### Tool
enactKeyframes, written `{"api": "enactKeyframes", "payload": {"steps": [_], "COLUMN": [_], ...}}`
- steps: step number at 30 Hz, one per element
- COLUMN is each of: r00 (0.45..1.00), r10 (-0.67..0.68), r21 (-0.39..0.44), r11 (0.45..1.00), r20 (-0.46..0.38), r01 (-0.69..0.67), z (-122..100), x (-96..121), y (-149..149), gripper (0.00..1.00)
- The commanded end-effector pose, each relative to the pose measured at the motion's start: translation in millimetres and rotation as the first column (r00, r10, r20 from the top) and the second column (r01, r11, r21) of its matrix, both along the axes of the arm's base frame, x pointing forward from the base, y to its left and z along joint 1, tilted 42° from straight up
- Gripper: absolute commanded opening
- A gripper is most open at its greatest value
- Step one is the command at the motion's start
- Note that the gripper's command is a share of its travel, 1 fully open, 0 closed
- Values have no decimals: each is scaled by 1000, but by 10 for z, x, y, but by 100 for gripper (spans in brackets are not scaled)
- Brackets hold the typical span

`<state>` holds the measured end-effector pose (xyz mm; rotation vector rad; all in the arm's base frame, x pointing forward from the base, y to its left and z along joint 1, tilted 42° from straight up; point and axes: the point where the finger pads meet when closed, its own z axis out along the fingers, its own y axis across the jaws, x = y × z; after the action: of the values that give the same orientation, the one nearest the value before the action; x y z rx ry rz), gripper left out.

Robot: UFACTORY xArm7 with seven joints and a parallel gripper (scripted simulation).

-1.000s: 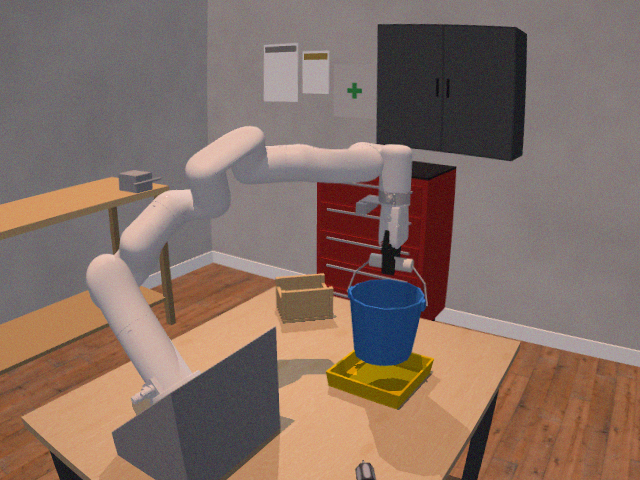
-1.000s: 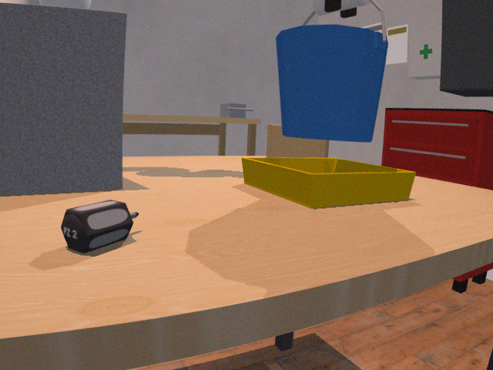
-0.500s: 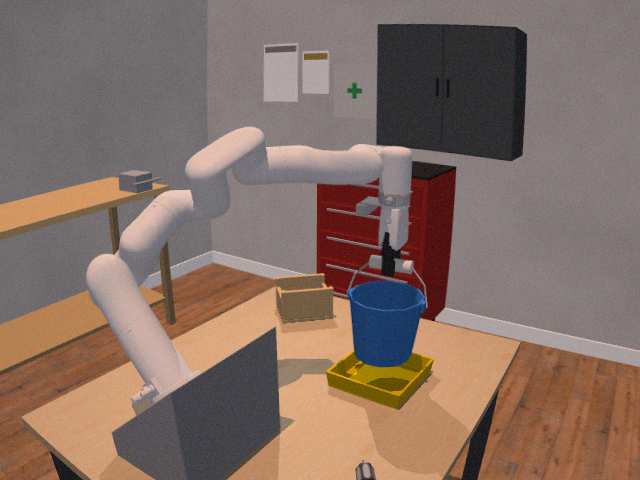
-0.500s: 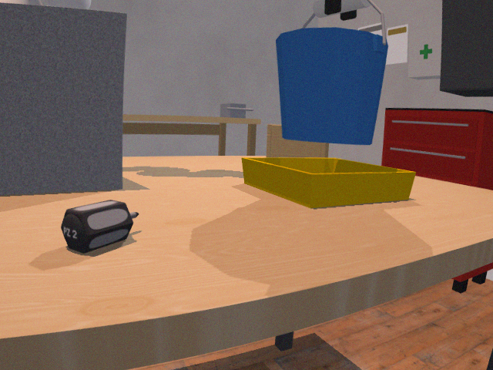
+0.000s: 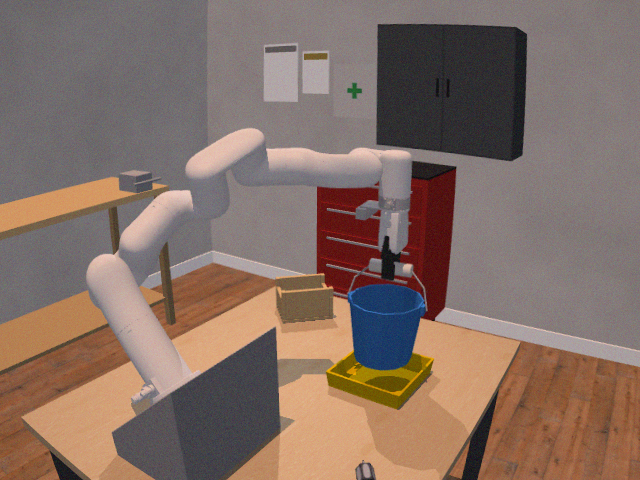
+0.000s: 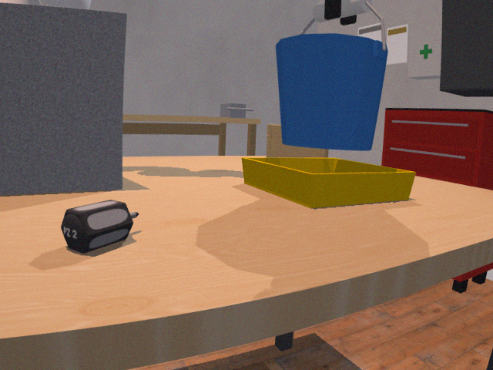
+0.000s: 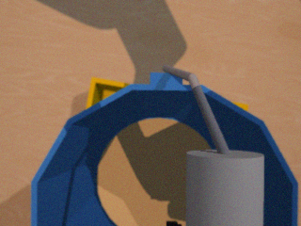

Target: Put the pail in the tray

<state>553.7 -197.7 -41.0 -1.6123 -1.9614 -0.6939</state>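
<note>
A blue pail (image 5: pixel 385 328) (image 6: pixel 330 91) (image 7: pixel 71 160) hangs upright by its wire handle, whose grey grip (image 5: pixel 403 269) (image 7: pixel 225 188) sits between my fingers. My gripper (image 5: pixel 386 268) (image 6: pixel 333 8) is shut on that grip, straight above the pail. The yellow drip tray (image 5: pixel 361 390) (image 6: pixel 330 186) (image 7: pixel 100 90) lies on the table under the pail. In the exterior view the pail's base hangs a little above the tray's rim, clear of its floor. In the wrist view I look down into the pail at its closed tan bottom.
A grey panel (image 5: pixel 206 408) (image 6: pixel 59 99) stands by the arm's base. A small black screwdriver-bit holder (image 6: pixel 97 224) (image 5: pixel 364 471) lies near the table's front edge. A wooden crate (image 5: pixel 303 298) stands behind the tray. A red drawer cabinet (image 5: pixel 356 232) (image 6: pixel 437 145) stands behind the table.
</note>
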Motion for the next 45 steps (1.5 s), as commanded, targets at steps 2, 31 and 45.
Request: {"api": "enactKeyframes", "payload": {"steps": [2,31,45], "r00": [1000,1000,1000], "r10": [-2,-2,-2], "r21": [-4,-4,-4], "r11": [1000,1000,1000], "r20": [3,3,3], "r01": [2,2,2], "z": [-16,-250,-370], "x": [4,-15,-24], "y": [5,213,318], "gripper": [0,0,0]}}
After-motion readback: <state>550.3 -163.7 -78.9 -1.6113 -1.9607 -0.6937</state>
